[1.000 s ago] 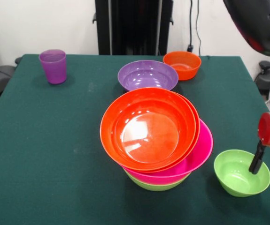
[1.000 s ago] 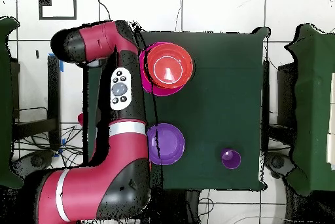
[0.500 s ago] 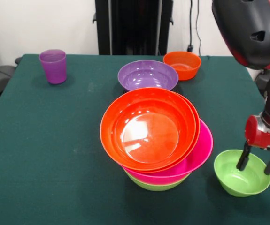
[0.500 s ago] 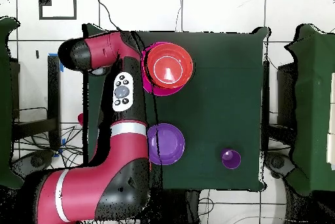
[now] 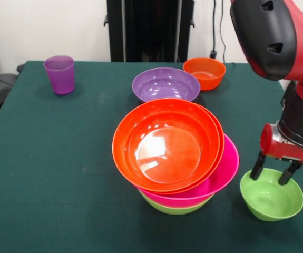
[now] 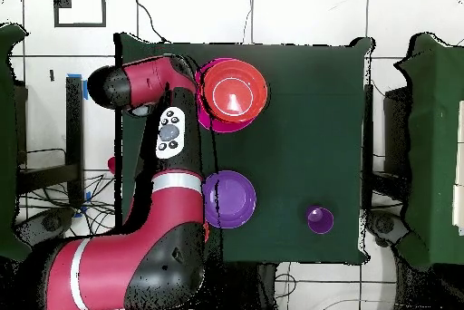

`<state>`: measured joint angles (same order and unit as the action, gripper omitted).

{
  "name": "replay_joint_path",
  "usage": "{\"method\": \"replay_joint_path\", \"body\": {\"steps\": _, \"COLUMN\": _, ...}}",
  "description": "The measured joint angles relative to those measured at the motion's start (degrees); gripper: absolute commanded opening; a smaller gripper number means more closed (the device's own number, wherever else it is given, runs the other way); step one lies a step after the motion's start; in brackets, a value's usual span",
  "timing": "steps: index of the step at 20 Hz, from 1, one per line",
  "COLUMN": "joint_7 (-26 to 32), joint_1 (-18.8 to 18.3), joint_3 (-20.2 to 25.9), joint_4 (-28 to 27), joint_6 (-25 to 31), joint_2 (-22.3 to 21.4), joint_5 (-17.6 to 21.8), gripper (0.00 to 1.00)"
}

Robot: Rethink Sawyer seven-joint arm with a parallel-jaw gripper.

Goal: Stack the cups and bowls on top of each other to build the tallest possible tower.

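The tower stands mid-table: a lime green bowl at the bottom, a wide hot pink bowl on it, and orange bowls nested on top, tilted a little. From above it shows as orange over pink. A small lime green bowl sits alone to its right. My gripper hangs open over that bowl's far rim, nothing between its fingers. A purple bowl, a small orange bowl and a purple cup stand further back.
The red arm covers the table's edge in the overhead view, hiding the small green bowl, the small orange bowl and the gripper there. The small green bowl sits close to the table's right edge in the front view.
The gripper has moved left and down, from the small green bowl's right side to its far rim. The arm has swung further in over the table. The bowls have not moved.
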<state>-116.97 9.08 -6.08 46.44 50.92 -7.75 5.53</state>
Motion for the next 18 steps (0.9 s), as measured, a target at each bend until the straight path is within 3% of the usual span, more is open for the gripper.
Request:
{"method": "replay_joint_path", "body": {"steps": 9, "joint_7": 0.00, "joint_1": 0.00, "joint_3": -0.01, "joint_4": 3.73, "joint_6": -5.42, "joint_2": -1.78, "joint_5": -0.01, "gripper": 1.00}}
{"method": "replay_joint_path", "body": {"steps": 18, "joint_7": 0.00, "joint_1": 0.04, "joint_3": -0.01, "joint_4": 3.74, "joint_6": -6.00, "joint_2": -1.77, "joint_5": -0.01, "gripper": 1.00}}
